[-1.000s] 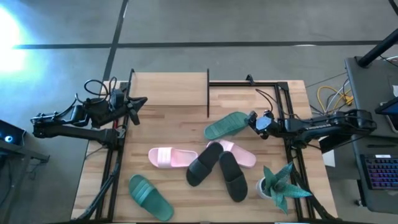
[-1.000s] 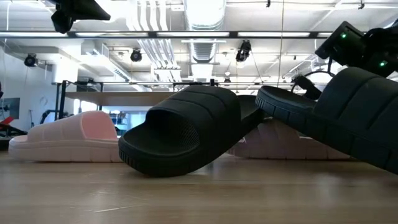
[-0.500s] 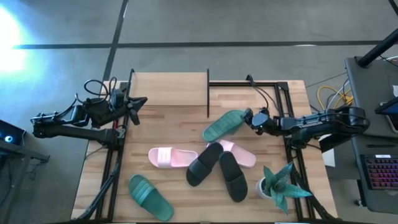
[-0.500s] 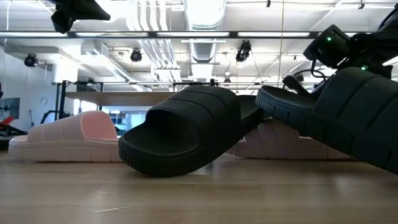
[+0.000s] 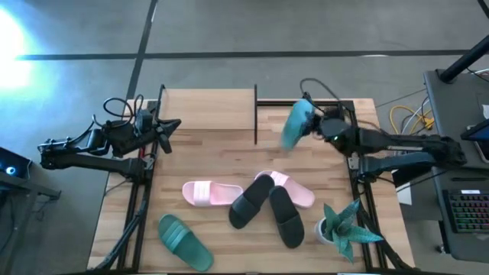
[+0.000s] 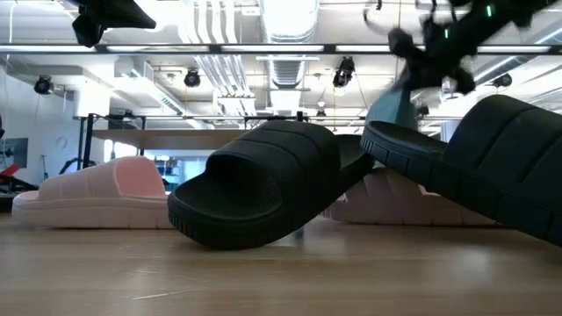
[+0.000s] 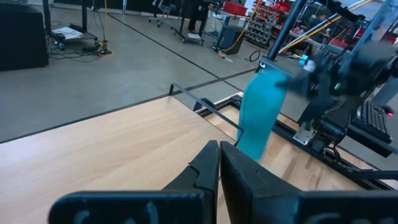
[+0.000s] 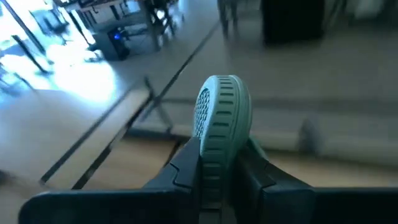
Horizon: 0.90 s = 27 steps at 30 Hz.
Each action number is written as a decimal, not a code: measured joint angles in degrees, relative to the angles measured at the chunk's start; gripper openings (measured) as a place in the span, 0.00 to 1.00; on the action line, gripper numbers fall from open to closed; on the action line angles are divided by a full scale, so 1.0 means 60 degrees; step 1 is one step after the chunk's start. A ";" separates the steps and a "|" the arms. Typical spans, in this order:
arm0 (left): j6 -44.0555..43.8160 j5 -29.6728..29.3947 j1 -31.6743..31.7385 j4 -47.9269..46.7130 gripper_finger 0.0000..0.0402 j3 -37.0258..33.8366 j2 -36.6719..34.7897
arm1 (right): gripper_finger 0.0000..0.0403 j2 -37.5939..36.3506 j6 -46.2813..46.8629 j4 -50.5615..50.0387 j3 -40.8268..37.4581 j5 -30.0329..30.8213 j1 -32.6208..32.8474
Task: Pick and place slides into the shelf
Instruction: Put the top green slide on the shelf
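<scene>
My right gripper is shut on a green slide, which it holds in the air over the far right part of the table; the left wrist view also shows this slide. A second green slide lies flat near the front left. Two pale pink slides and two black slides lie mid-table, one black slide leaning on the other. The shelf stands at the far edge. My left gripper waits shut at the left. My right gripper pinches one end of the green slide between its two fingers, one on each flat face. The fingers come from the table's right, nearly level. The slide is turned on its edge, sticks out beyond the fingers and hangs clear of the table.
A green spiky potted plant stands at the front right corner. Black rails run along the table's left and right sides, and the shelf's black frame post stands left of the lifted slide. Bare wood lies between the shelf and the slides.
My right gripper has taken hold of the green slide's right end, risen sharply, drifted toward the far edge and rolled. The slide, which lay flat on the table, is lifted clear and turned onto its edge. The other slides have stayed put.
</scene>
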 joint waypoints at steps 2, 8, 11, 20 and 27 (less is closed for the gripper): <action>0.0006 -0.0004 0.0000 0.0000 0.00 -0.0003 0.0033 | 0.14 0.0039 -0.1676 -0.0596 0.0989 0.0215 -0.0004; 0.0022 0.0005 0.0000 -0.0004 0.00 -0.0002 0.0253 | 0.14 0.1213 -0.3987 -0.4024 0.3675 -0.0602 -0.0004; 0.0022 0.0007 0.0000 -0.0004 0.00 -0.0003 0.0407 | 0.14 0.2322 -0.3748 -0.6415 0.4478 -0.1085 0.0032; -0.0036 0.0004 0.0000 0.0004 0.00 -0.0004 0.0878 | 0.14 0.5589 -0.3745 -0.7879 0.4493 0.2011 0.0841; -0.0053 0.0123 -0.0004 0.0646 0.00 0.0012 0.0799 | 0.18 0.7639 -0.1594 -0.8891 0.4764 -0.0102 0.0537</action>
